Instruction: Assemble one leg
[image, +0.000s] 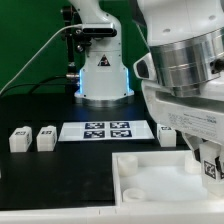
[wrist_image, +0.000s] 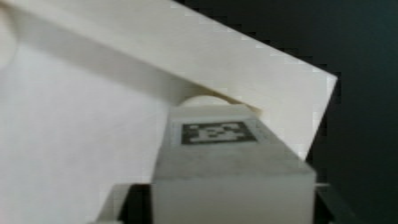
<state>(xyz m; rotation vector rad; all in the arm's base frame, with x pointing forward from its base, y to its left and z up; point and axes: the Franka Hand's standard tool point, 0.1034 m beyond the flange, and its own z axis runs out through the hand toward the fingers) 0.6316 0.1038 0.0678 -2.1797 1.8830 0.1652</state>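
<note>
In the wrist view my gripper is shut on a white square leg with a marker tag on its face. Its dark fingers press against both sides of the leg. The leg's far end sits at a corner of the white tabletop, where a small round feature shows just past it. In the exterior view the gripper hangs at the right with the tagged leg, above the right end of the tabletop at the front. Whether leg and tabletop touch I cannot tell.
Two loose white legs lie at the exterior view's left, and another white leg is right of the marker board. The robot base stands behind the board. The table is black.
</note>
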